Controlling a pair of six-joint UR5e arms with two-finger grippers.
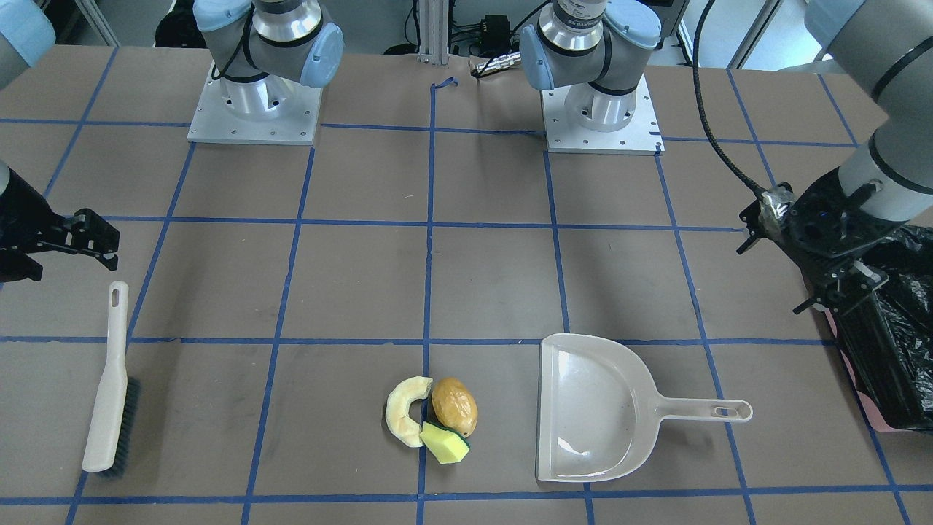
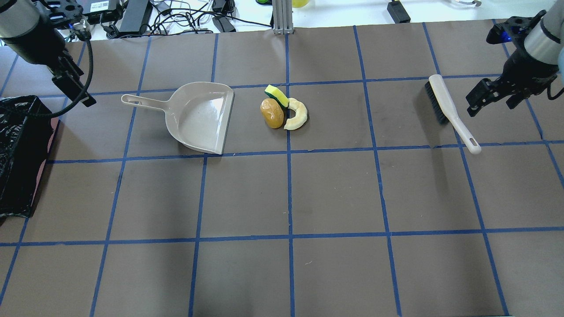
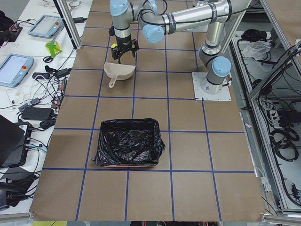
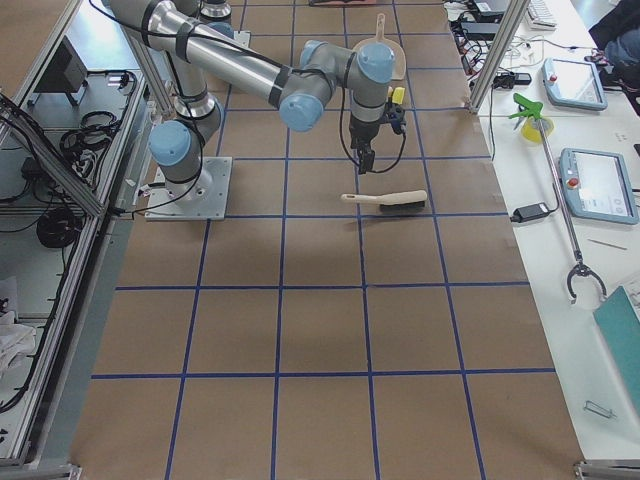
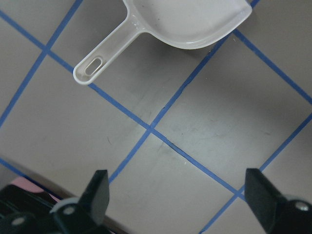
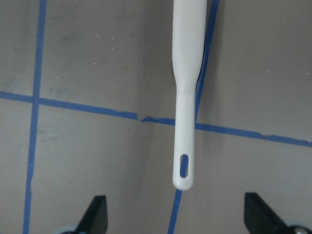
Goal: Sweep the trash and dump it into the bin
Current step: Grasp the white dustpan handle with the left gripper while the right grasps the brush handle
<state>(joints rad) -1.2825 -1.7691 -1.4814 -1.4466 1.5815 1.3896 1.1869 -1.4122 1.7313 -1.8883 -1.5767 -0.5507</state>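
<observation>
Both arms are poised and nothing is in hand yet. The right claw (image 6: 179,214) hangs spread wide and empty just past the hole end of the brush (image 1: 109,379) handle. The left claw (image 5: 178,195) is just as wide and just as empty, near the dustpan (image 1: 590,408) handle and close to the bin (image 2: 20,154).

The 3 trash pieces sit bunched together on the surface (image 2: 335,189), between pan and brush: the crescent (image 1: 404,408), the lump (image 1: 454,405) and the wedge (image 1: 444,442). They are just off the pan's open lip.

The step looks like the pickup of both tools. On the right, the handle already runs straight down the middle of the gap, so no twist is needed. I'd slide forward past the hole to the thicker part, then drop and close. A grip at the thin tip would let the bristle end sag and swing.

On the left, the pan handle lies slantwise to the fingers, so the wrist should turn to square up first. Both claws ride well above the table here, so descend gently.

Keep the pan's lip flat on the surface and facing the pile. That round lump looks likely to roll, so short, slow strokes would be best.
</observation>
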